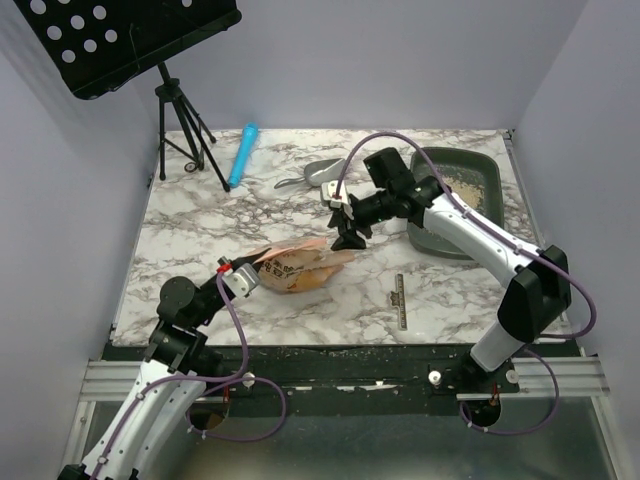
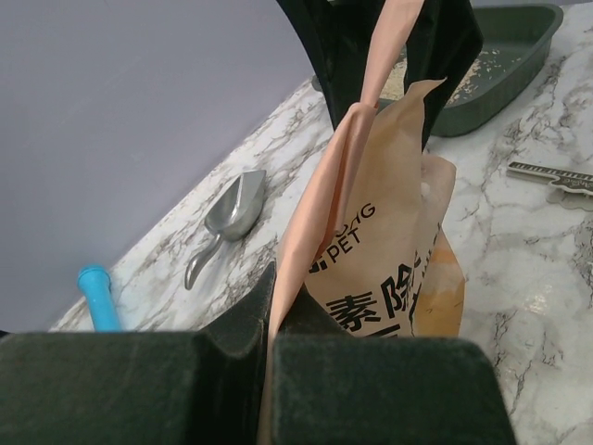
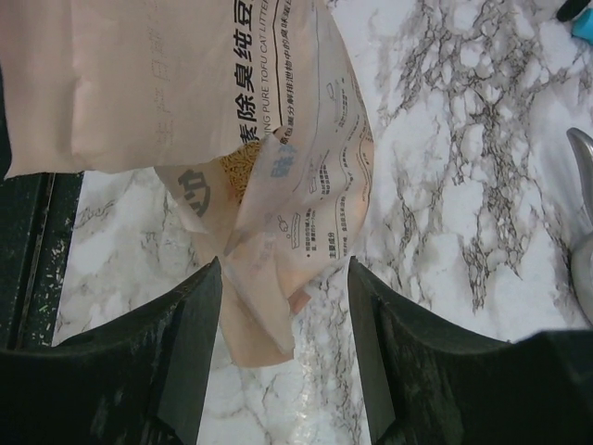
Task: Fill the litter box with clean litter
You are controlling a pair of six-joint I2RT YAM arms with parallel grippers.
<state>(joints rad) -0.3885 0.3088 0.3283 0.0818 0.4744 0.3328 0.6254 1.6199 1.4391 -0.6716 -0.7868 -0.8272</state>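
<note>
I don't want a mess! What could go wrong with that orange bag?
The right gripper is open just short of a crumpled corner of the orange bag; closing on only that, it might slip off. The left gripper pinches just a thin edge, so the bag could sag or tear when lifted. The litter box lies apart from the bag, so its contents might spill on the table.

Bag (image 1: 300, 268) centre, scoop (image 1: 318, 174) behind; litter box (image 1: 460, 153) far right, seemingly litter (image 1: 466, 180) inside.

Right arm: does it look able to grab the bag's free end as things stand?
Probably yes. The right pincer stands open near the bag end, nothing blocking; the left pincer pinches the other end.
</note>
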